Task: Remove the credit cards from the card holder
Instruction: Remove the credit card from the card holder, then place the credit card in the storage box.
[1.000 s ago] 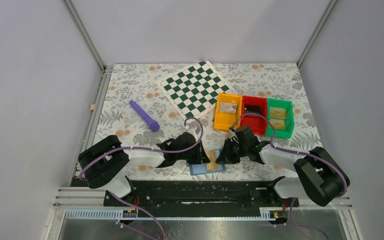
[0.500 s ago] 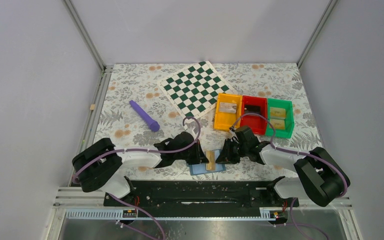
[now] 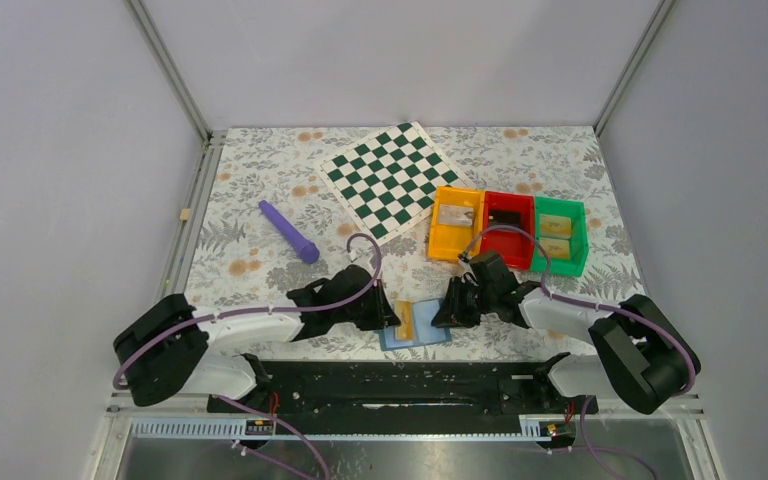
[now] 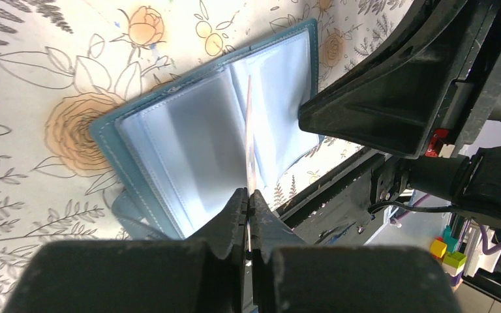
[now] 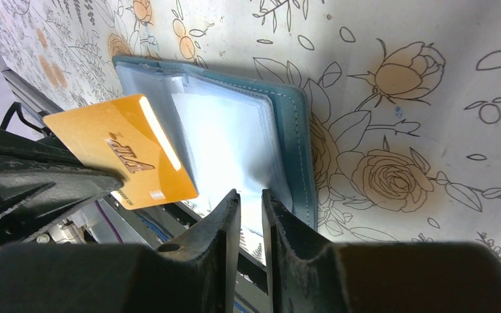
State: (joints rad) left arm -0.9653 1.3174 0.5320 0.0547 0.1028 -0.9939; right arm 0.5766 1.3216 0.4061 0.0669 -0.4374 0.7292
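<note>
One credit card (image 5: 121, 153) has an end hidden between clamped left jaws.

The overhead view is bright and even, lit softly from above. The black-and-white robot arms (image 3: 260, 320) throw only faint, short shadows on the flower-printed tablecloth (image 3: 260, 190). Focus is sharp throughout, though the grey metal frame rails (image 3: 170, 70) lean outward toward the corners. In the left wrist view the dark left gripper (image 4: 248, 193) fills the lower edge as a blurred, underexposed mass, and the clear sleeves of the flat blue folding wallet (image 4: 189, 150) carry a milky sheen. In the right wrist view a white streak of glare crosses the yellow-gold plastic card (image 5: 127, 156). The right gripper (image 5: 249, 195) has soft, nearly black fingers (image 5: 218, 228), while the cloth's print stays crisp.
</note>
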